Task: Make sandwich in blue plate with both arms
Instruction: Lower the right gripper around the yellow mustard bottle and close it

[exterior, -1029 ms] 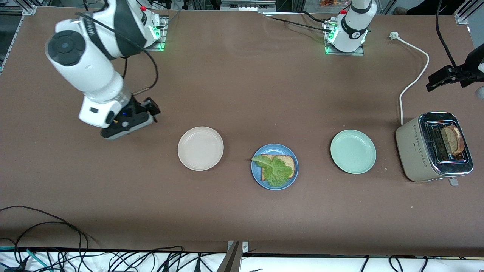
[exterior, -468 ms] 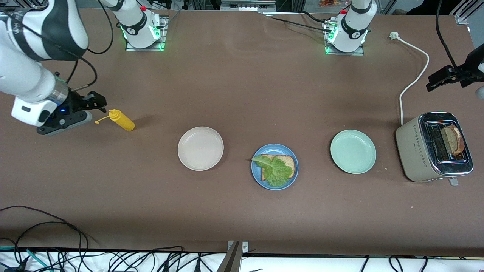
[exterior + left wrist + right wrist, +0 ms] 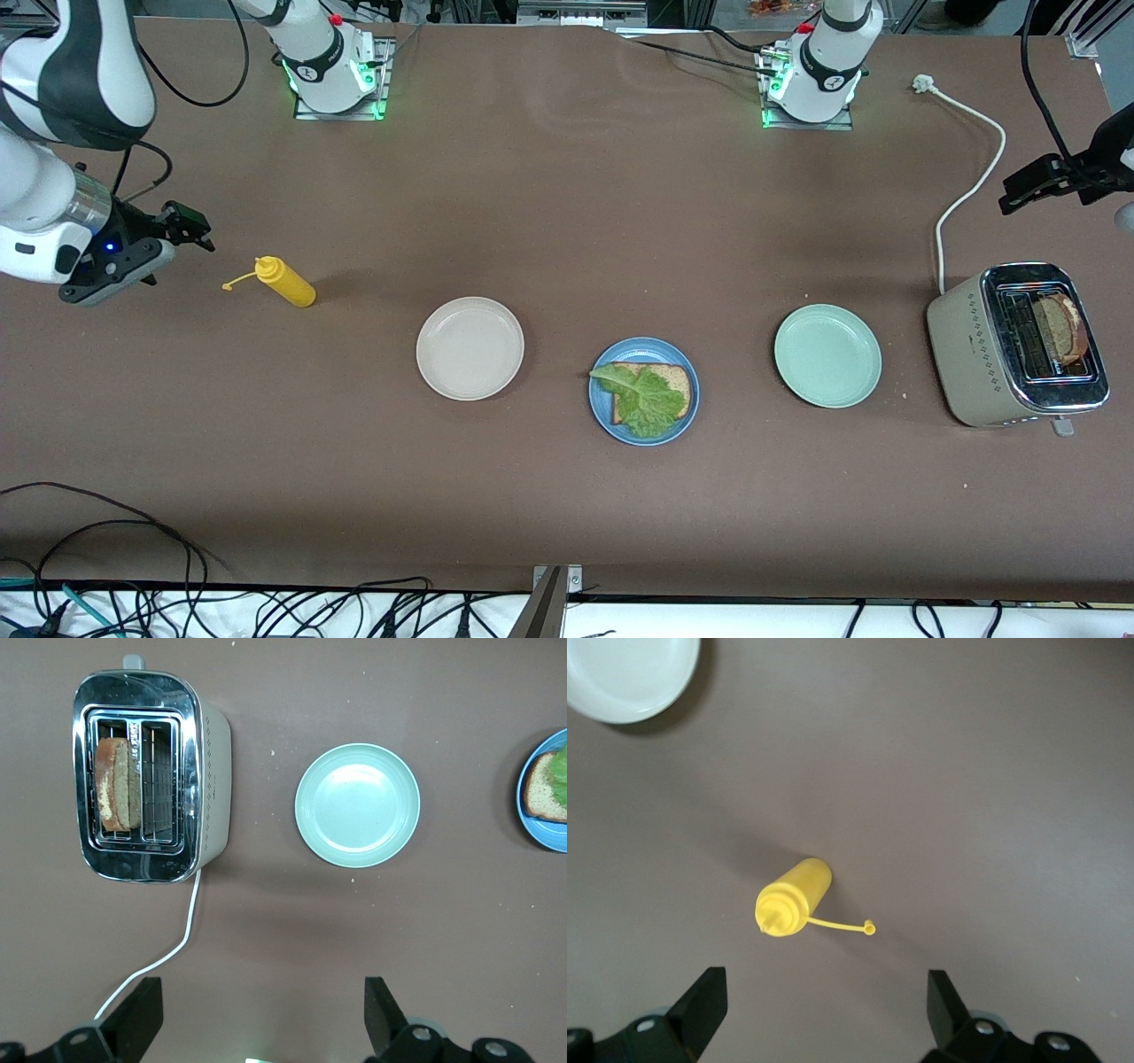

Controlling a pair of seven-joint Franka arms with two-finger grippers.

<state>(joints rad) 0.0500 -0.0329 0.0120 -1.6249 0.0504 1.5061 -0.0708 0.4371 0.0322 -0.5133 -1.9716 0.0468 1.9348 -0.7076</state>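
Right pincer [image 3: 182, 226] at the frame's upper-left edge, over bare surface [image 3: 567, 221] by the yellow bottle [image 3: 283, 281], fingers spread wide, empty. Left pincer [image 3: 257, 1014] wide open, empty, above the toaster [image 3: 1019, 346] end. Blue plate [image 3: 687, 416] at centre holds one bread slice [image 3: 675, 381] topped with lettuce [image 3: 645, 400]; second slice [image 3: 1059, 326] sits in the toaster.

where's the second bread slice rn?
In the front view, the second bread slice stands in a slot of the toaster at the left arm's end of the table, beside the mint-green plate.
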